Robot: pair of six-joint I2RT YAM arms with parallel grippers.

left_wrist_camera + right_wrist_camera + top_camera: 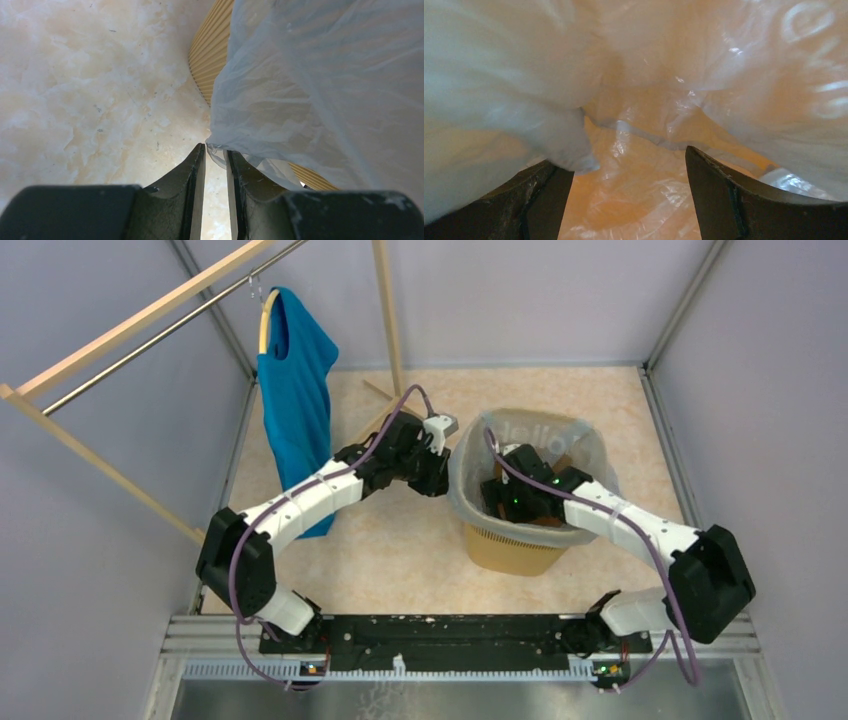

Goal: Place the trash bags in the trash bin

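The pale blue-grey trash bag (530,430) lines the yellow-orange trash bin (510,550), its rim folded over the bin's edge. My left gripper (437,480) is just outside the bin's left side. In the left wrist view its jaws (215,149) stand a narrow gap apart, with the bag's hanging edge (320,90) at the tips, beside the bin's ribbed wall (210,60). My right gripper (510,505) reaches down inside the bin. In the right wrist view it (624,160) is wide open and empty, with bag film (524,90) all around it.
A teal-blue shirt (295,400) hangs on a hanger from a wooden clothes rack (120,335) at the back left, close behind my left arm. A wooden post (388,310) stands at the back. Grey walls enclose the marbled floor (90,90).
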